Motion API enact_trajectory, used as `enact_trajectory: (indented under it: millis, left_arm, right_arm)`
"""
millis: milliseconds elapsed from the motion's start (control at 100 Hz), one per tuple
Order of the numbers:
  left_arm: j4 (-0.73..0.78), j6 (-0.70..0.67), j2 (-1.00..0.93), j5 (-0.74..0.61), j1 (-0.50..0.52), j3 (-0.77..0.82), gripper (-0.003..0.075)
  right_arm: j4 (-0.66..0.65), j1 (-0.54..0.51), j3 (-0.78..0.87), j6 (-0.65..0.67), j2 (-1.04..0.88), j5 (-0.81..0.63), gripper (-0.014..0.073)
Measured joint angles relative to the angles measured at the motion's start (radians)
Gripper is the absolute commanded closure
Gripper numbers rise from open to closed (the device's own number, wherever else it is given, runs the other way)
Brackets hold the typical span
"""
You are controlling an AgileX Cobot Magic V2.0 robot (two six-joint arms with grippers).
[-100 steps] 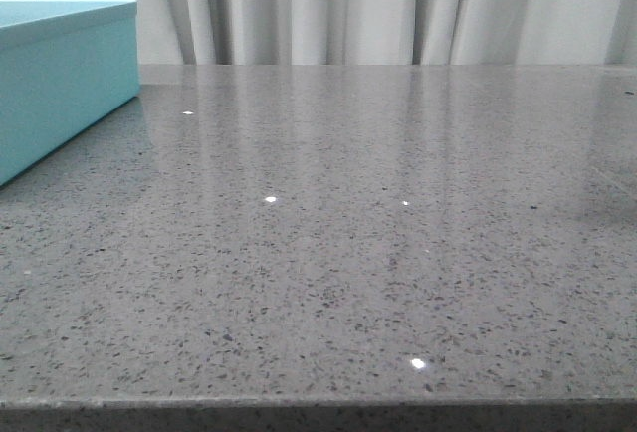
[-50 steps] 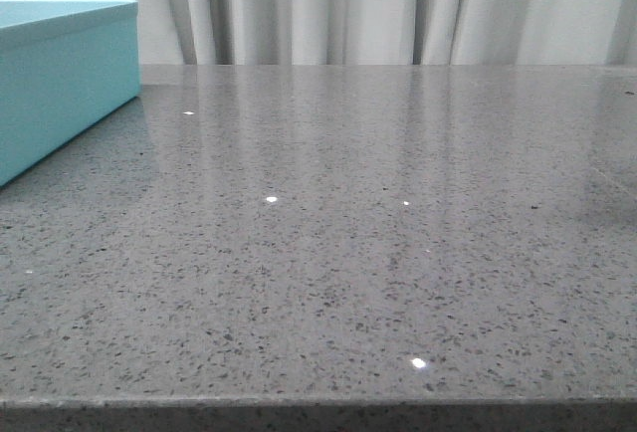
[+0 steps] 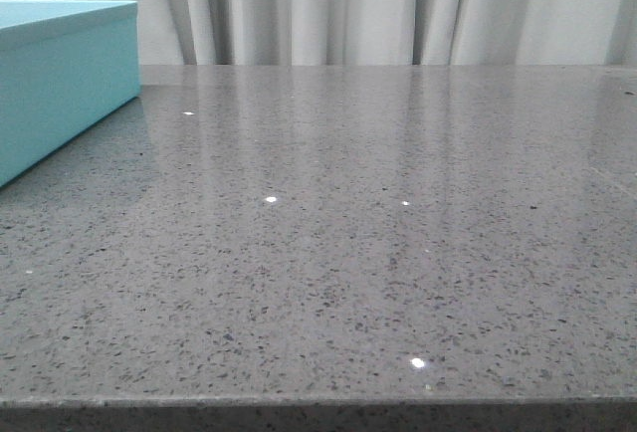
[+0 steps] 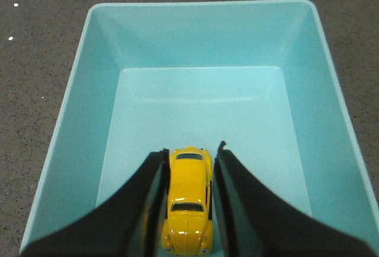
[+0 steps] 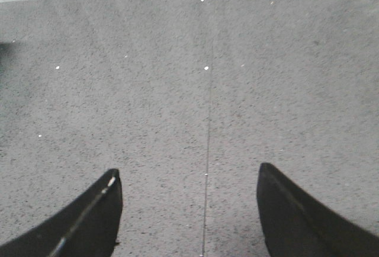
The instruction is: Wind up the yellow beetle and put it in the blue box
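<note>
Left wrist view: we see the left end effector clamped on the yellow beetle, one finger against each flank, the car held within the open blue box. Front view: the box stands at the far left of the speckled grey counter. Right wrist view: the right end effector hangs spread wide over bare counter.

Curtained studio room (speckled stone table, drapes)
</note>
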Motion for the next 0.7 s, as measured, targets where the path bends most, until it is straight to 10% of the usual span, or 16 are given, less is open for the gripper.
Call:
enact_trajectory:
  millis: [360, 700]
  left_arm:
    - [-0.016, 0.019, -0.306, -0.116, -0.073, 0.286, 0.0741]
    - [-0.028, 0.019, -0.602, -0.252, -0.086, 0.576, 0.0741]
  right_arm:
    - [-0.049, 0.000, 0.210, -0.002, -0.198, -0.086, 0.0648]
    - [-0.062, 0.000, 0.383, -0.002, -0.396, -0.204, 0.0662]
